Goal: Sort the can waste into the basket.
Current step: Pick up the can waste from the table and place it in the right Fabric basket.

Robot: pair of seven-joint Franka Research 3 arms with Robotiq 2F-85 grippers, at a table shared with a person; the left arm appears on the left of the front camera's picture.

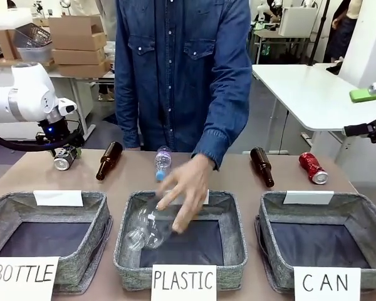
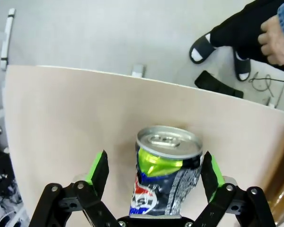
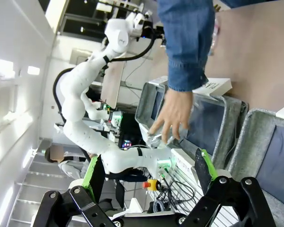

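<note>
Front view is showing the tan table (image 1: 31, 179) carrying three grey baskets along its near edge. The basket (image 1: 357, 204) signed CAN is sitting at the right, with its dark lining showing. A person's hand (image 1: 185, 194) is holding a clear plastic bottle (image 1: 147, 229) over the middle PLASTIC basket (image 1: 126, 251). At the table's far left, the left gripper (image 2: 155, 158) is straddling the black can (image 2: 165, 175) with its jaws spread, one pad just beside the can's wall and the other apart from it. The right gripper (image 3: 149, 158) is hanging with its fingers spread wide. The red can (image 1: 313, 168) is lying on its side behind the CAN basket, near a brown bottle (image 1: 262, 166).
</note>
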